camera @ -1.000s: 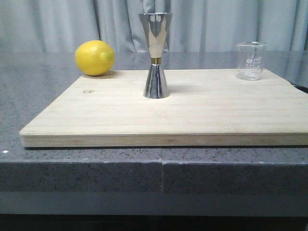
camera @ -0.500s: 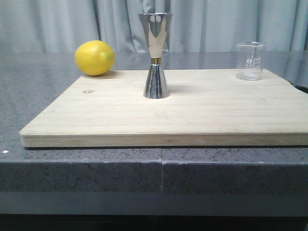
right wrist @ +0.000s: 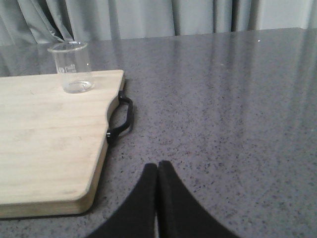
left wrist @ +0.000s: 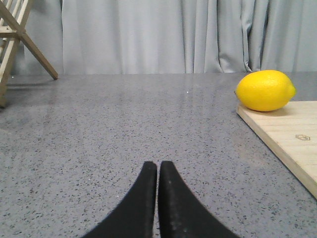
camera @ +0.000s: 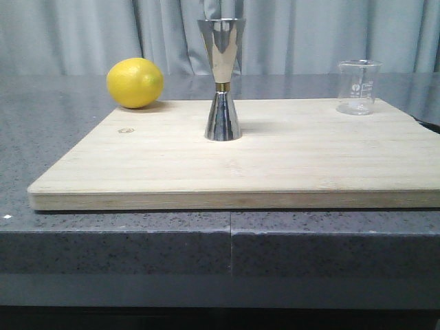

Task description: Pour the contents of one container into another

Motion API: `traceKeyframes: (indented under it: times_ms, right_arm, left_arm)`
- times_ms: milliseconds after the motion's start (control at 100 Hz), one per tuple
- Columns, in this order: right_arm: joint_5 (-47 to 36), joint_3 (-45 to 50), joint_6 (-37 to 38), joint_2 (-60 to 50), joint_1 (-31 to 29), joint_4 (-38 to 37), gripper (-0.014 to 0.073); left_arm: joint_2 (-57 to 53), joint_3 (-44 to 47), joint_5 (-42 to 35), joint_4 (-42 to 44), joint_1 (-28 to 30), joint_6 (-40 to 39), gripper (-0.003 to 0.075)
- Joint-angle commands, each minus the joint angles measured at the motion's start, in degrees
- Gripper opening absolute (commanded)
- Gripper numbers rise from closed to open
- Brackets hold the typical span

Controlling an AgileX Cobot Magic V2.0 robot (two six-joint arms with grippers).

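A small clear glass beaker (camera: 358, 86) with white markings stands upright at the far right corner of the wooden board (camera: 275, 165); it also shows in the right wrist view (right wrist: 72, 67). A tall steel hourglass jigger (camera: 222, 79) with a gold waist band stands near the board's middle. My left gripper (left wrist: 158, 166) is shut and empty over bare counter, left of the board. On the other side, the right gripper (right wrist: 157, 166) is shut and empty too, over counter beside the board's near right corner. Neither gripper shows in the front view.
A yellow lemon (camera: 135, 82) rests at the board's far left corner, seen also from the left wrist (left wrist: 265, 90). The board has a black handle (right wrist: 122, 118) on its right side. A wooden rack (left wrist: 15, 34) stands far left. Grey curtains hang behind the counter.
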Motion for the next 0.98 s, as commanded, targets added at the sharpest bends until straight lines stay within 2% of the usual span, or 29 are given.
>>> traceKeyframes:
  times_ms: [0, 280, 970]
  right_arm:
    - [-7.8, 0.7, 0.6, -1.0, 0.7, -2.0, -0.0066]
    - [-7.7, 1.5, 0.6, -1.0, 1.4, -4.4, -0.0066]
    - [-7.7, 1.5, 0.6, -1.0, 1.4, -4.4, -0.0066]
  left_arm:
    - [-1.3, 1.2, -4.7, -0.7, -0.3, 0.2, -0.0021]
    - [-1.3, 1.2, -4.7, -0.7, -0.3, 0.2, -0.0021]
    - [-1.3, 1.2, -4.7, -0.7, -0.3, 0.2, -0.0021]
